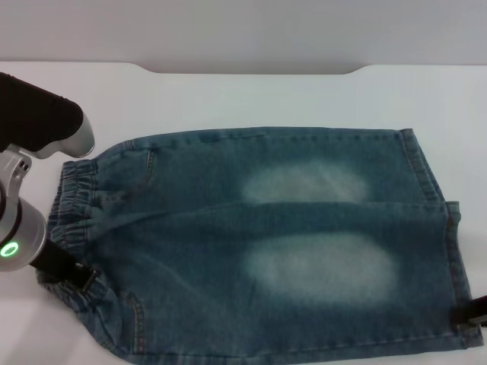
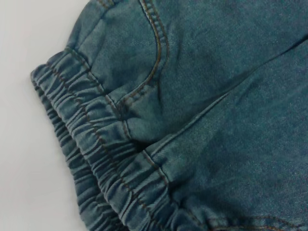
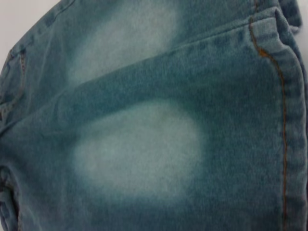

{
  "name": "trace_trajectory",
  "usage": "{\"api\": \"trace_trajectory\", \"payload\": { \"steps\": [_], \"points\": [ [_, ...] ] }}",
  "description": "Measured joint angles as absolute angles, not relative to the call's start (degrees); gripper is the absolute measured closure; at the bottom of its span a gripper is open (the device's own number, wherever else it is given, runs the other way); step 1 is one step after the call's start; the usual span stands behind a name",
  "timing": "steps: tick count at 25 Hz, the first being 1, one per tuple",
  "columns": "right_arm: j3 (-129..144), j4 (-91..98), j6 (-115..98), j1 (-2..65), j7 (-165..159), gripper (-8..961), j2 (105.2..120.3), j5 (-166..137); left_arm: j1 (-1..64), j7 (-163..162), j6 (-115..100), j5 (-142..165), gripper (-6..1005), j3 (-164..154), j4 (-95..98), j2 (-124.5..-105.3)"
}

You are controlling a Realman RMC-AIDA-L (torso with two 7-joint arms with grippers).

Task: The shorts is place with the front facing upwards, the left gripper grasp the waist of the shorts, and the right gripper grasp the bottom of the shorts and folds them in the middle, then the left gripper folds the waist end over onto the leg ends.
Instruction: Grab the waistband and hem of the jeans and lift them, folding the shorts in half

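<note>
Shorts (image 1: 259,243) are lying flat and front-up on the white table (image 1: 251,95), and you are working from their near edge, since the lengthwise fold has to lift that edge over to the far one. Nearest you, at the near corner of the gathered waist (image 1: 72,205), the left gripper (image 1: 65,272) is sitting right against the elastic; its black fingers are reaching the denim, but you cannot tell whether they are pinching it. At the near corner of the bottom of the shorts (image 1: 449,251), only a sliver of the right gripper (image 1: 472,312) is showing, its jaw state unreadable. The shorts' long axis is running side to side, waist pointing toward your left arm, leg ends toward your right.
</note>
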State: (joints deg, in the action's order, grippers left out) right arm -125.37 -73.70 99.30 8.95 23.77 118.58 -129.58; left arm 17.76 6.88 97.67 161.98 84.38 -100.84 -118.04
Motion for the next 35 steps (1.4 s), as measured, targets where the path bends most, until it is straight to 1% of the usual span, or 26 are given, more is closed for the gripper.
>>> {"api": "trace_trajectory", "payload": {
  "steps": [5,15,18,29,35],
  "points": [
    [-125.54,-74.7,99.14,8.7,23.51,928,118.51,-129.7,17.51,7.0,97.51,161.98,964,84.38,-100.58,-118.0],
    [-124.97,-76.8,99.67,8.68,22.78,932,118.59,-134.49,18.1,7.04,97.5,161.98,963,84.59,-99.58,-117.95],
    [-125.13,-76.62,99.66,8.6,22.72,758,118.72,-134.55,18.25,7.03,97.63,161.98,963,84.44,-99.67,-117.97],
    [-125.42,-74.88,99.2,9.25,22.61,337,118.77,-134.41,18.79,7.03,97.52,161.95,963,84.37,-99.28,-118.03],
    [-125.42,-74.19,99.41,9.62,22.15,337,118.75,-134.36,18.81,7.03,97.58,161.7,963,84.23,-99.17,-118.04]
  ]
}}
